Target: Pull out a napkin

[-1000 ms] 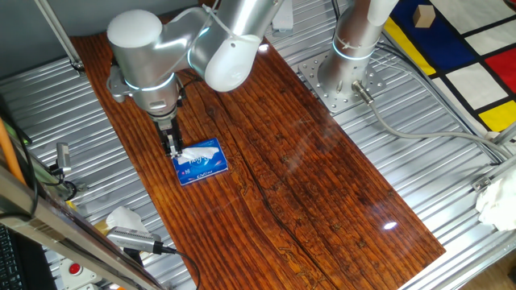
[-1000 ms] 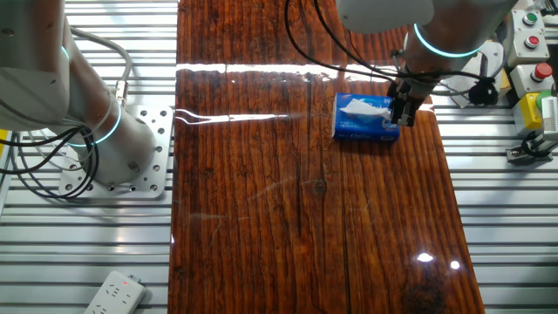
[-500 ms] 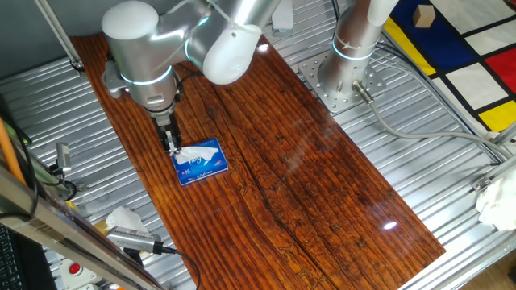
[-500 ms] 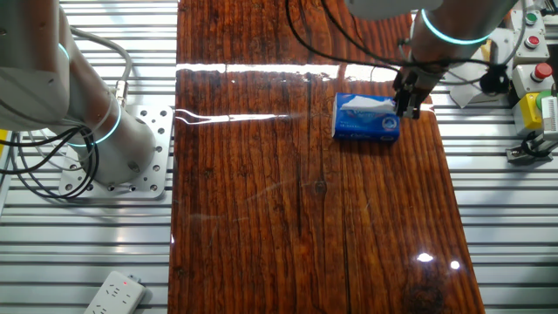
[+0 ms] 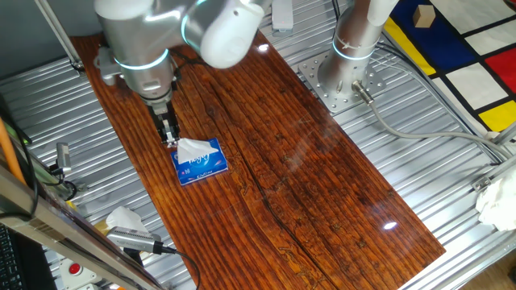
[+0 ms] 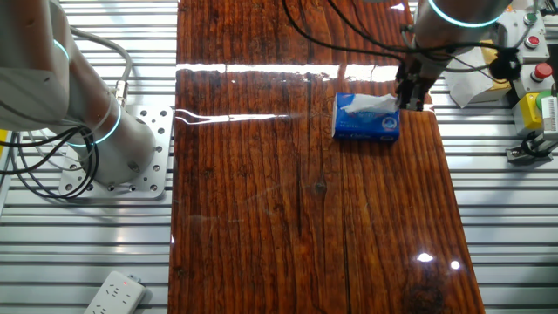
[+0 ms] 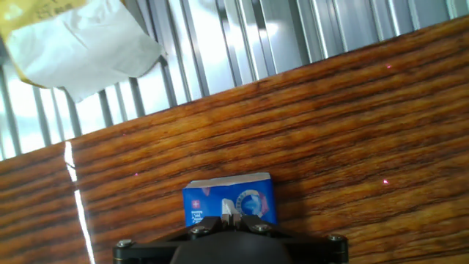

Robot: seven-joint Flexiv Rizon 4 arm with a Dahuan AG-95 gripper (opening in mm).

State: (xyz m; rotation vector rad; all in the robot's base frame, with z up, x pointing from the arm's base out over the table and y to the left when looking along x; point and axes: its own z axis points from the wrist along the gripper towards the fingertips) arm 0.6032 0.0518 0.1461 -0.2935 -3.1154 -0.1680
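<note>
Pinching the near edge of the napkin [image 5: 190, 147], the gripper [image 5: 169, 137] stands above the end of the blue tissue pack [image 5: 201, 163] on the wooden tabletop [image 5: 306, 161], its jaws closed on the white sheet. In the other fixed view the napkin [image 6: 373, 105] puffs up from the pack's slot, one end drawn toward the gripper [image 6: 410, 96], while the tissue pack [image 6: 366, 127] lies flat. In the hand view, the blue pack [image 7: 231, 204] sits just beyond the fingertips, with what looks like a sliver of white between them.

From here the main risk, as I judge it, is that the light pack rides up with the sheet instead of letting it go, since nothing holds it down. The thin paper could also tear at the pinch if the slot grips it, or slip free if the hold is only on a corner. A following sheet may also be dragged out.

Compared with half a second ago, the arm has risen, and more of the napkin stands clear of the slot, bunched higher. The pack has stayed where it was.
</note>
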